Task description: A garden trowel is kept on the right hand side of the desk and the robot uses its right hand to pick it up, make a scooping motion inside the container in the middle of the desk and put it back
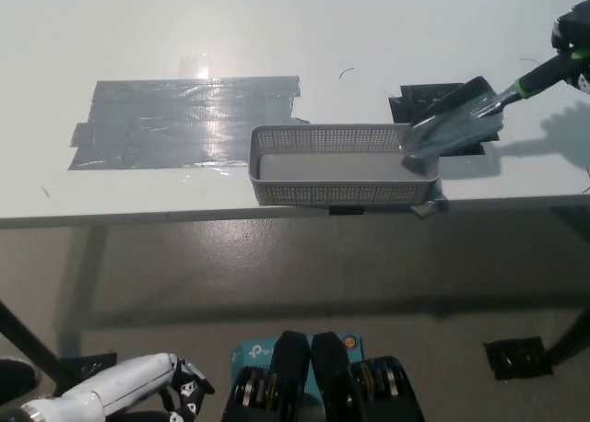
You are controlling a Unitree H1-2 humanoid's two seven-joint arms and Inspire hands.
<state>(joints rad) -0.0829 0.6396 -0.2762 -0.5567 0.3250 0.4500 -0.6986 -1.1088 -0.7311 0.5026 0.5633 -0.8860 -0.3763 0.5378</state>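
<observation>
A grey perforated container (343, 165) stands near the desk's front edge, in the middle. The garden trowel (461, 121) has a grey blade and a black handle with a green band. Its blade tilts down over the container's right end, tip at the rim. My black right hand (573, 42) is at the picture's right edge, shut on the trowel's handle; most of the hand is cut off. My white left hand (115, 392) rests low at the lower left, below the desk, fingers loosely curled on nothing.
A black tape patch (442, 104) lies on the desk under the trowel. A large grey tape patch (184, 120) covers the desk's left middle. The white desk (295, 26) ends at its front edge just before the container.
</observation>
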